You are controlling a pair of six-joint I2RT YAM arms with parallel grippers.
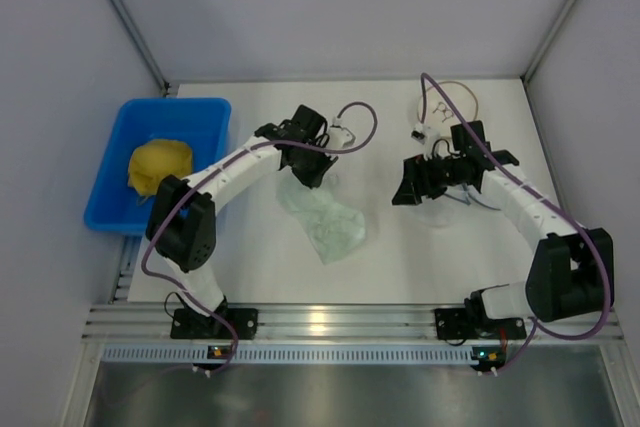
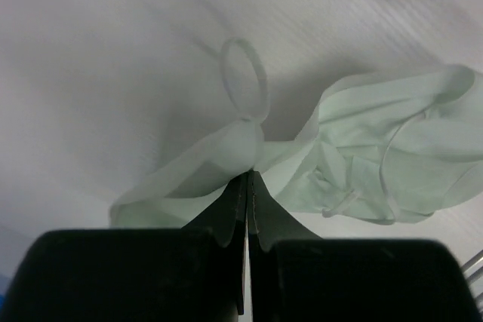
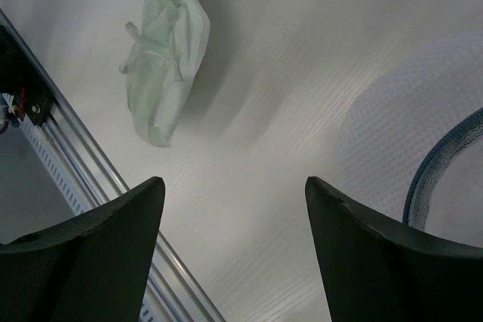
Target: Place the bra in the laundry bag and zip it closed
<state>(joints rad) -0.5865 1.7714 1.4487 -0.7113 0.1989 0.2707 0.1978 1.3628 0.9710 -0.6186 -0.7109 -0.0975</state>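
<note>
A white table (image 1: 400, 267) carries one mint-green bra (image 1: 325, 222), one mesh laundry bag (image 3: 400, 111), and one blue bin (image 1: 205, 117) holding one yellow cloth (image 1: 160, 167). The left gripper (image 2: 247, 186) is pinched tight on the bra's edge at mid-table, apart from the bag. The right gripper (image 3: 234, 182) hangs wide open and empty beside the bag.

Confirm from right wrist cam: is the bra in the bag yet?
No, the bra is out in the open at upper left, clearly apart from the bag at the right edge.
</note>
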